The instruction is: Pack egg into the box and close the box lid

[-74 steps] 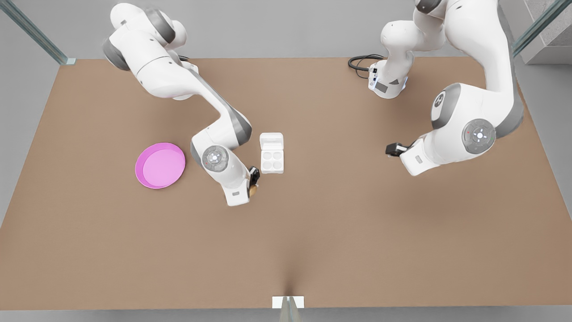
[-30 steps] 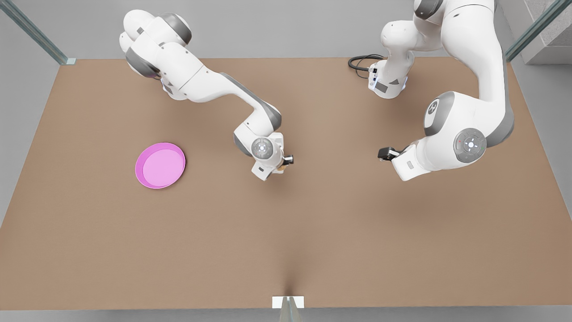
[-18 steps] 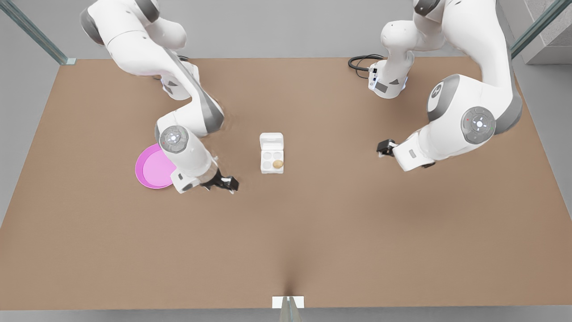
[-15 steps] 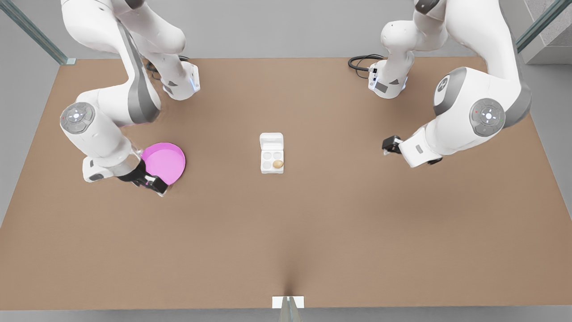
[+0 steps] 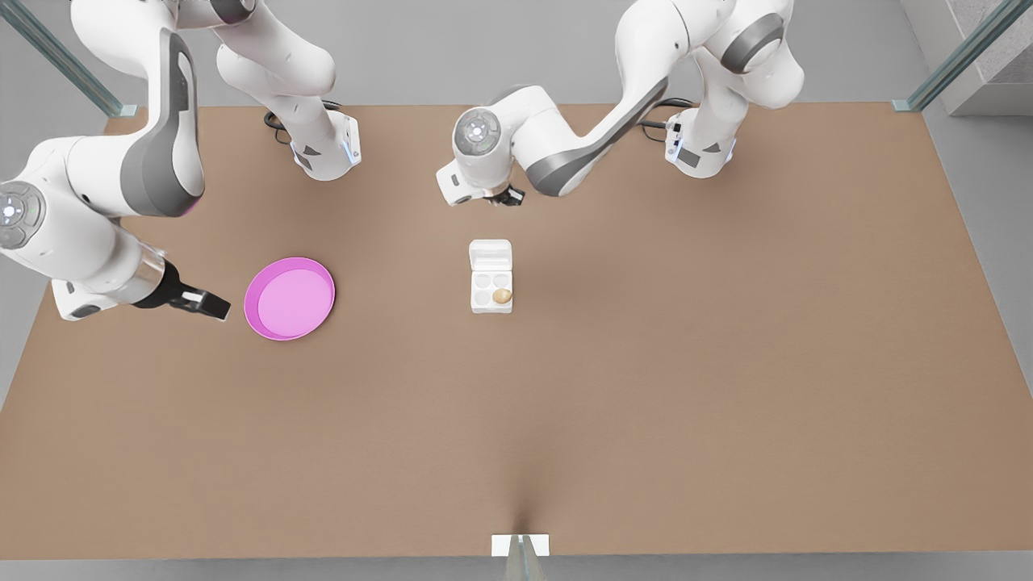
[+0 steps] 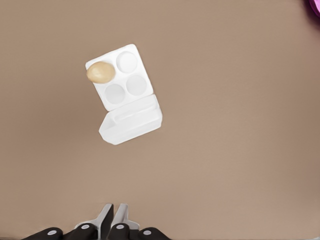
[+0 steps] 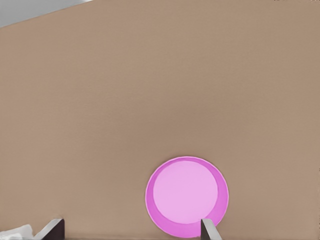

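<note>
I saw egg in open box, left claw pinched empty behind it, right claw spread wide by plate.

The small white egg carton is lying open mid-table, its hinged lid lying flat behind the tray; a tan-brown egg is sitting in one corner well.
</note>
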Controlling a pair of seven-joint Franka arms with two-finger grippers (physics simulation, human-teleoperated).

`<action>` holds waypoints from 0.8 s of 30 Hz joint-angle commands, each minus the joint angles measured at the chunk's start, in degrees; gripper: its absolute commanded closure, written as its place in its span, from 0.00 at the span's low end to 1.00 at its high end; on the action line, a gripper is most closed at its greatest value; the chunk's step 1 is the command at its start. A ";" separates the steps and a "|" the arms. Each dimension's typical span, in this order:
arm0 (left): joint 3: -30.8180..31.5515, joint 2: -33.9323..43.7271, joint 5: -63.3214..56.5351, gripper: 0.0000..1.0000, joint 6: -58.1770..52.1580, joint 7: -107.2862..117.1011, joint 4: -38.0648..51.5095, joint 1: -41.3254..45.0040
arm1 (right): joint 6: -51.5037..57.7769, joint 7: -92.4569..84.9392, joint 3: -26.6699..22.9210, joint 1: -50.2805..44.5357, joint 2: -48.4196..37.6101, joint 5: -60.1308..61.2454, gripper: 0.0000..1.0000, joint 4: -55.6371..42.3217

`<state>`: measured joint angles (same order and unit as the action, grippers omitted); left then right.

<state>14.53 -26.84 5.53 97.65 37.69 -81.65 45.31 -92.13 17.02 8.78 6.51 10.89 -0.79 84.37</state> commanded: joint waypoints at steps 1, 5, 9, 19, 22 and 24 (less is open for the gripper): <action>-0.12 0.12 -0.52 0.79 10.98 39.66 -2.99 0.48 | 0.73 -15.78 0.53 -0.10 0.18 -0.62 0.00 -0.08; -0.21 -1.10 -1.84 0.79 14.50 45.10 -4.75 0.92 | 0.11 -15.61 1.41 -0.01 0.18 -2.20 0.00 -0.08; -0.29 -3.48 -4.48 0.79 15.91 45.63 -5.89 1.27 | -0.33 -15.78 1.41 0.08 0.53 -2.20 0.00 -0.08; -1.09 -4.97 -6.77 0.79 12.48 44.84 -7.74 1.18 | -0.59 -15.96 1.24 0.25 0.89 -2.11 0.00 -0.43; -1.09 -4.62 -7.56 0.79 10.46 44.84 -8.09 1.27 | -0.59 -16.05 1.24 0.25 0.80 -2.11 0.00 -0.43; -1.09 -3.39 -7.56 0.79 11.43 44.84 -10.64 1.18 | -0.59 -16.05 1.24 0.25 0.80 -2.02 0.00 -0.43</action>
<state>13.43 -30.63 -1.67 109.65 70.56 -91.57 46.53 -92.63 5.34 9.99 6.81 11.79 -2.87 83.94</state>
